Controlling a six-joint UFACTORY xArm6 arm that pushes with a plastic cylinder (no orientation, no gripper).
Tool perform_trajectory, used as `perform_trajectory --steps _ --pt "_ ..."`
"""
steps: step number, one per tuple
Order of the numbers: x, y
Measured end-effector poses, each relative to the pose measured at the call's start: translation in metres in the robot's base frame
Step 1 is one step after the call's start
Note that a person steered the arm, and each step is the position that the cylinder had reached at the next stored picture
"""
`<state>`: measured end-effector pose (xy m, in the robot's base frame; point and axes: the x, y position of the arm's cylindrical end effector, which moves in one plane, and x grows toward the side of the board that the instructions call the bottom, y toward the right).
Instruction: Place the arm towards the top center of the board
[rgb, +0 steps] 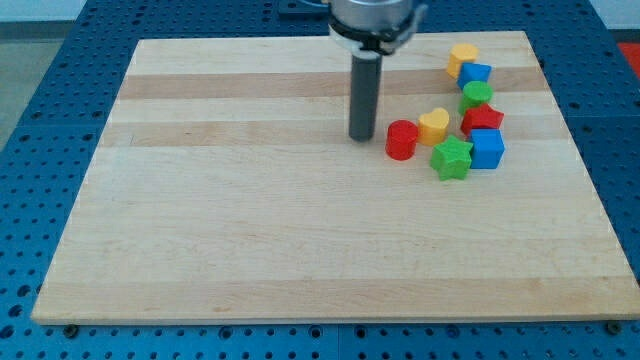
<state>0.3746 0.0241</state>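
My tip (362, 137) rests on the wooden board (250, 230), a little above the board's middle and slightly right of centre. A red cylinder (401, 139) stands just right of the tip, with a small gap between them. A yellow heart block (434, 124) touches the cylinder's upper right. A green star block (452, 158) lies below the heart. A blue cube (487, 148) and a red star-like block (482, 119) sit further right. Above them lie a green block (477, 95), a blue block (475, 74) and a yellow block (463, 55).
The board lies on a blue perforated table (40, 130). The arm's grey body (372, 20) hangs over the board's top edge, near its centre.
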Motion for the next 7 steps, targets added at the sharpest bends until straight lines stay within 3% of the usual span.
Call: perform_trajectory --steps 2,5,7 --pt "-0.131 -0.001" --pt "-0.175 0.028" --pt "-0.181 0.036"
